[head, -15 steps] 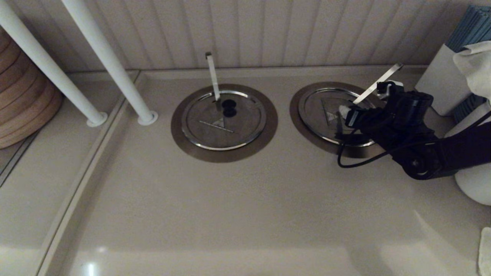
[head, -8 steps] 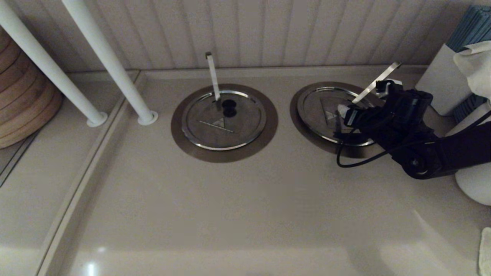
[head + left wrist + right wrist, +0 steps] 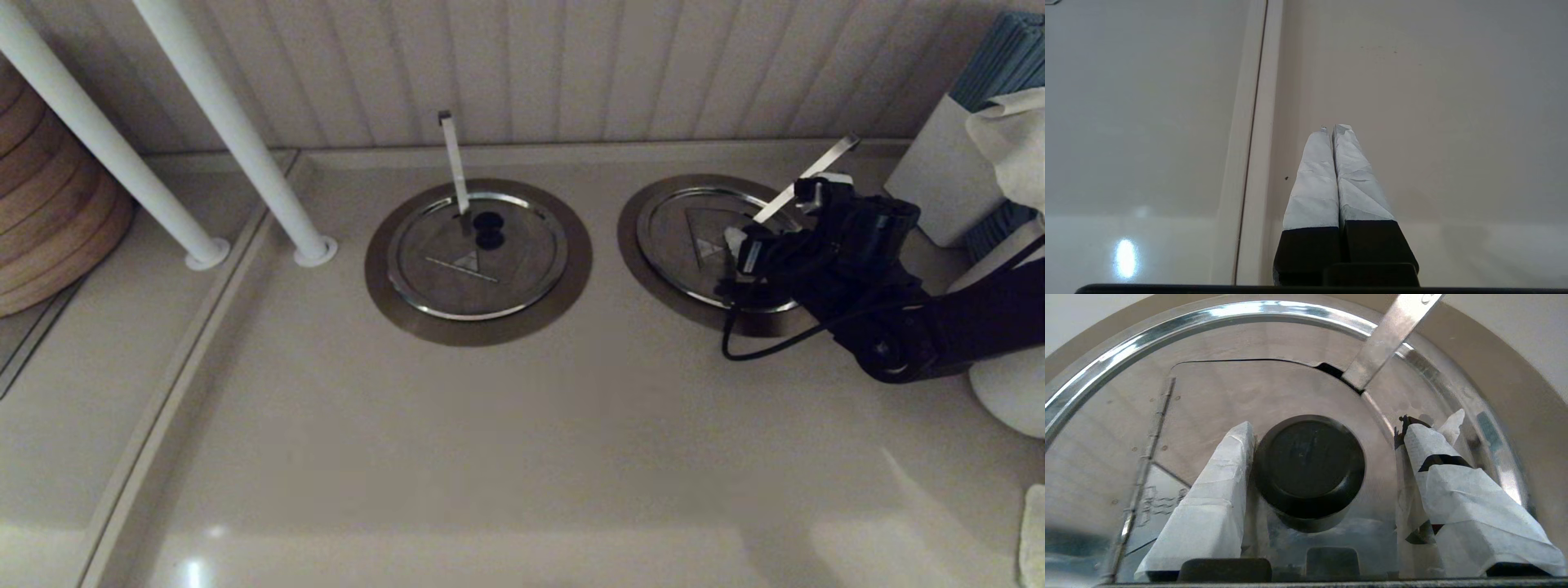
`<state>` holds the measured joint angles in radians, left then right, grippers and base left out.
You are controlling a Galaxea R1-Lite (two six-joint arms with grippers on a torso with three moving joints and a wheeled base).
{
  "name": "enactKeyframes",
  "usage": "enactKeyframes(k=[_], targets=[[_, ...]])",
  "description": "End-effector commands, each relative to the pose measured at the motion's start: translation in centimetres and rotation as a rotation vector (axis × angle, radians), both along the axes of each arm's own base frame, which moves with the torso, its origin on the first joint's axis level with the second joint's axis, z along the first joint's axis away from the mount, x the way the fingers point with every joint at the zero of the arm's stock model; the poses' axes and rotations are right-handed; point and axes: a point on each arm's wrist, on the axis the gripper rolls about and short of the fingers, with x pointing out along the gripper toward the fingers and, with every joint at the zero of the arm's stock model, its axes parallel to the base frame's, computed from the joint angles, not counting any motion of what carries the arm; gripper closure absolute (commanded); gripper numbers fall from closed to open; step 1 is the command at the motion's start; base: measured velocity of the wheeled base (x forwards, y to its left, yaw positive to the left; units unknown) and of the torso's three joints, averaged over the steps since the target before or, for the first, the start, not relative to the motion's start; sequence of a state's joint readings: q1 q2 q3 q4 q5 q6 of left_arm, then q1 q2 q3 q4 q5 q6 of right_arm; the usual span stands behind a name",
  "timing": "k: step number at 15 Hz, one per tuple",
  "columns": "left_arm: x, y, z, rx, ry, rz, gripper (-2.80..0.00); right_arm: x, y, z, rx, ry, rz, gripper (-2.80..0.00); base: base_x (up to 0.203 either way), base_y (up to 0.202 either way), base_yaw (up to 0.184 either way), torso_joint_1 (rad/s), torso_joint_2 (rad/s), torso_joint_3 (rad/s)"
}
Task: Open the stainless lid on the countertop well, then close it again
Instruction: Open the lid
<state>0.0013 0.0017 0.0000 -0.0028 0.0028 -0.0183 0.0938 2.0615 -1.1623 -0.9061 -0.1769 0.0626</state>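
Note:
The stainless lid (image 3: 690,237) lies flat in the countertop well's dull collar (image 3: 645,278) at the right, with the diagonal metal strip (image 3: 804,178) rising from its far edge. My right gripper (image 3: 747,245) is low over the lid and open. In the right wrist view the right gripper (image 3: 1327,426) straddles the black knob (image 3: 1309,461). One taped finger (image 3: 1216,490) touches the knob's side; the other (image 3: 1453,486) stands apart from it. The lid (image 3: 1208,388), strip (image 3: 1388,339) and collar (image 3: 1515,388) show there too. My left gripper (image 3: 1335,128) hangs shut over bare counter.
A twin lid (image 3: 478,257) with a near-vertical strip (image 3: 453,163) sits at the centre. Two white poles (image 3: 237,139) and stacked wooden rings (image 3: 49,212) stand at the left. A white box (image 3: 939,171), cloth (image 3: 1012,139) and a white round base (image 3: 1008,392) crowd the right.
My right gripper has shifted only slightly over the lid, a little to the right. The lid stays flat in its collar.

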Motion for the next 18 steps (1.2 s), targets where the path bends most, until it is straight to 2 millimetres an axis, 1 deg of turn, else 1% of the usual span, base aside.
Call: enactKeyframes(k=[1, 4, 8, 10, 14, 18], targets=[[0.0, 0.0, 0.0, 0.000, 0.000, 0.000, 0.00, -0.1, 0.0, 0.3, 0.001, -0.008, -0.004, -2.80, 0.000, 0.000, 0.000, 0.000, 0.00, 0.000], [0.0, 0.0, 0.0, -0.002, 0.000, 0.001, 0.00, -1.0, -0.1, 2.2, 0.010, -0.053, -0.006, -2.80, 0.000, 0.000, 0.000, 0.000, 0.00, 0.000], [0.0, 0.0, 0.0, 0.000, 0.000, 0.000, 0.00, -1.4, 0.2, 2.6, 0.016, -0.060, 0.003, -2.80, 0.000, 0.000, 0.000, 0.000, 0.00, 0.000], [0.0, 0.0, 0.0, -0.002, 0.000, 0.001, 0.00, -1.4, 0.5, 2.4, 0.015, -0.053, 0.011, -2.80, 0.000, 0.000, 0.000, 0.000, 0.00, 0.000], [0.0, 0.0, 0.0, -0.002, 0.000, 0.001, 0.00, -0.8, 0.8, 1.0, 0.022, -0.019, 0.019, -2.80, 0.000, 0.000, 0.000, 0.000, 0.00, 0.000], [0.0, 0.0, 0.0, 0.000, 0.000, 0.001, 0.00, -0.7, 1.4, 0.9, 0.063, -0.021, 0.038, -2.80, 0.000, 0.000, 0.000, 0.000, 0.00, 0.000]])
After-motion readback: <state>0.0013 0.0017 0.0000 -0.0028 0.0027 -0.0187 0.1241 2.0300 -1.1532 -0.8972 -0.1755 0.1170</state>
